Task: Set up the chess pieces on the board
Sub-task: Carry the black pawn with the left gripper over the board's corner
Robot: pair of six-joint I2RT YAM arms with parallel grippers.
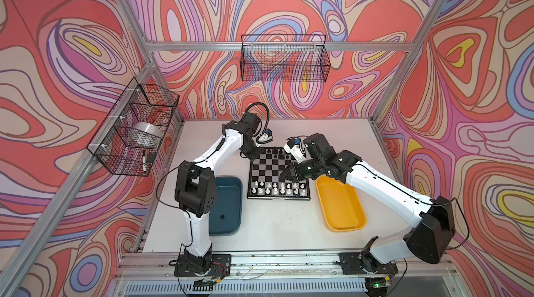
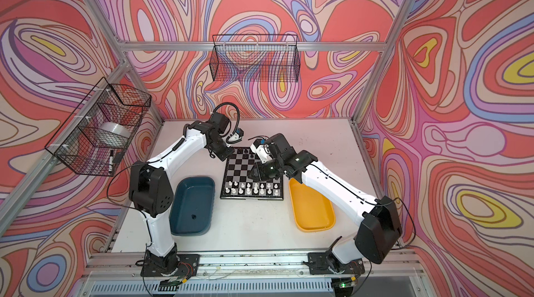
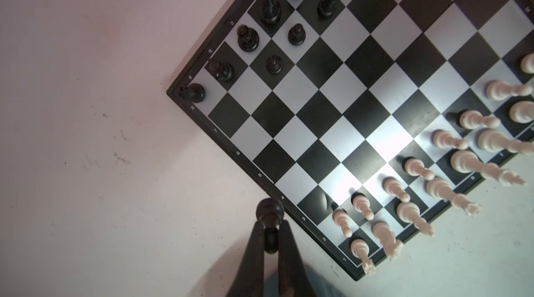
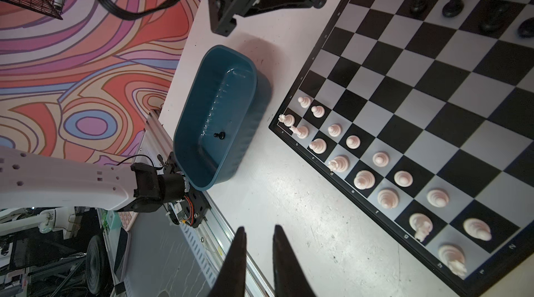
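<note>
The left pincer (image 3: pixel 271 226) is pinching a black pawn (image 3: pixel 270 212) by its upper part, with the base projecting beyond the fingertips. We locate this pawn just beside the board (image 3: pixel 361 84), next to its black border and over the bare surface (image 3: pixel 101 136). The pawn hangs clear of the surface.

The right pincer (image 4: pixel 259 232) is slightly spread and empty. In both top views it hangs above the right side of the board.

White pieces (image 1: pixel 277 188) stand in the two rows nearest the arm bases. Black pieces (image 1: pixel 274 152) stand on part of the farthest rows.

Left of the board, the teal tray (image 1: pixel 231 183) holds a lone black piece (image 1: pixel 222 217). The yellow tray (image 1: pixel 341 209) lies to the right.
</note>
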